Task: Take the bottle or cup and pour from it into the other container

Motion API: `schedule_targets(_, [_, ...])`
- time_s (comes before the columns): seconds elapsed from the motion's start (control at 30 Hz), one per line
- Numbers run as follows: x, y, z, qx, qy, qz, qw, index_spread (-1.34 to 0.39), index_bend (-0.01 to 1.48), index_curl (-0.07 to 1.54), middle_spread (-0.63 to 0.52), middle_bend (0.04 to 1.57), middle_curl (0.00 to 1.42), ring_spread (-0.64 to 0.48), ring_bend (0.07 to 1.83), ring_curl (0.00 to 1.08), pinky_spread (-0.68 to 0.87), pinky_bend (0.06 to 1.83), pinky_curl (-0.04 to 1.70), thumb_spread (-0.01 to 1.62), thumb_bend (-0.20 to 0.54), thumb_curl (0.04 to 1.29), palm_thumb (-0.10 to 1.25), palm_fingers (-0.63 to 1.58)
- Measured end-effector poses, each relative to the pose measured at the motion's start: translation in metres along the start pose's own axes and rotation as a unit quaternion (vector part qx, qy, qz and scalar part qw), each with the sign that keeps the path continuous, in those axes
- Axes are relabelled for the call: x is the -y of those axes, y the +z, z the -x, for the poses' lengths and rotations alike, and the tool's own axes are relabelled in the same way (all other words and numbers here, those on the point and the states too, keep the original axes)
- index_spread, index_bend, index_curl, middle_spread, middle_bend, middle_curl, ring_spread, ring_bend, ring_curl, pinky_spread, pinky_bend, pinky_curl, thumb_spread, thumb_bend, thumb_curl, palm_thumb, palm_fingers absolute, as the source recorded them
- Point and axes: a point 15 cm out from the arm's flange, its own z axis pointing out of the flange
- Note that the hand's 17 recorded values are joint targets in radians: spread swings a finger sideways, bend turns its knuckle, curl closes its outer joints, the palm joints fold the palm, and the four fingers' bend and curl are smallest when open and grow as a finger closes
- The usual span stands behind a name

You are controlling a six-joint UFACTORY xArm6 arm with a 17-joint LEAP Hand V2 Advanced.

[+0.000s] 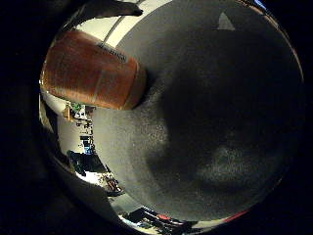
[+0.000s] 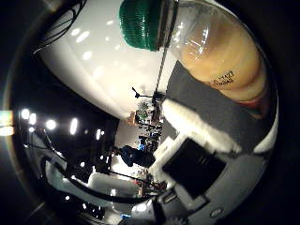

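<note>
A clear bottle (image 2: 220,56) with a green cap (image 2: 145,21) and orange liquid lies close to my palm in the right thumb side palm view. It stands tilted, with the cap towards the white ceiling. A white and black part (image 2: 192,141) of my body shows farther off, clear of the bottle. In the right little finger side palm view the bottle's orange body (image 1: 93,69) shows close by, over the edge of a grey surface. My hand is open beside the bottle. I see no cup or other container.
A grey table surface (image 1: 215,108) fills most of the right little finger side palm view. The white ceiling (image 2: 94,66), ceiling lights (image 2: 47,122) and far room clutter (image 2: 145,117) show in the right thumb side palm view.
</note>
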Motion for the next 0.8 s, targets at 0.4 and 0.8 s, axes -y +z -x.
schedule_targets(0.4, [0.002, 0.024, 0.013, 0.013, -0.018, 0.035, 0.999, -0.35, 0.66, 0.74, -0.18, 1.01, 0.73, -0.19, 1.23, 0.49, -0.34, 1.34, 0.23, 0.84, -0.014, 0.53, 0.96, 1.24])
schedule_targets(0.8, [0.018, 0.035, 0.054, 0.01, -0.057, 0.047, 0.997, -0.28, 1.03, 0.97, -0.18, 1.25, 0.89, -0.22, 1.39, 0.67, -0.19, 1.57, 0.47, 0.75, -0.004, 0.71, 1.18, 1.06])
